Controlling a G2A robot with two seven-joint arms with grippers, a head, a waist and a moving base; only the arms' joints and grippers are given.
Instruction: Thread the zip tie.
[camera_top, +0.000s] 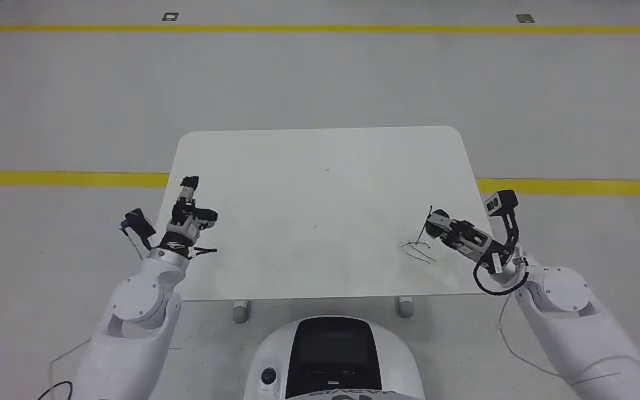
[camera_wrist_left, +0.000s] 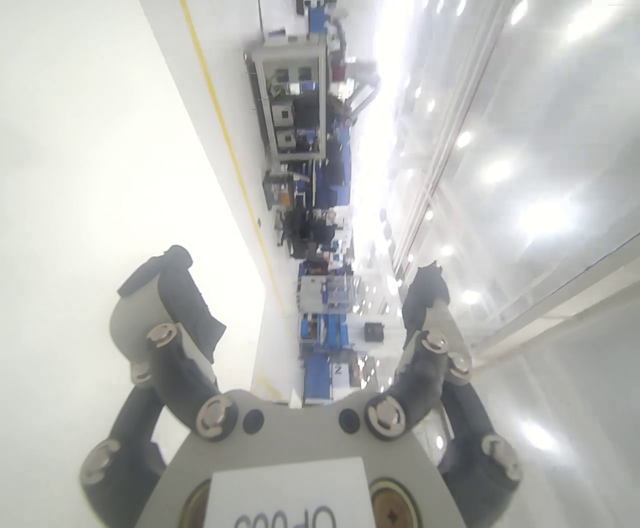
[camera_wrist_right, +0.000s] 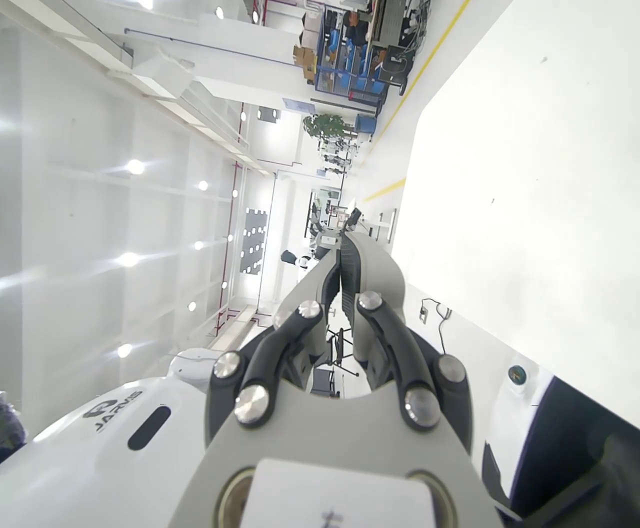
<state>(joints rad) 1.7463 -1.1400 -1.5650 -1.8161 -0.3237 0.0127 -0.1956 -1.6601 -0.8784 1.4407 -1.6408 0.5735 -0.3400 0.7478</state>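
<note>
Right hand (camera_top: 433, 217) is found low over the right part of the surface (camera_top: 320, 190), near the front edge, pointed toward the middle. Its fingers (camera_wrist_right: 372, 272) are seen in the wrist view pressed together along their ribbed pads, shut right up to the tip. Zip tie (camera_top: 424, 247), thin and dark, is located right at that tip. One short end is seen sticking out past the fingers toward the far edge. The rest drops to the surface and curls into a loose loop just on the near-edge side of the hand. Grip is read as clamped on the zip tie, though the exact pinch point is too small to be made out. Whether the tail has been passed through the head cannot be told. Left hand (camera_top: 188, 186) is held just inside the left edge of the surface, well apart from the zip tie, pointed away from the robot. Its fingers (camera_wrist_left: 170, 285) are spread wide, with nothing held between them. Surface is white with rounded corners. Floor (camera_top: 100, 100) around it is marked by a yellow line (camera_top: 80, 178) level with the left hand.
</note>
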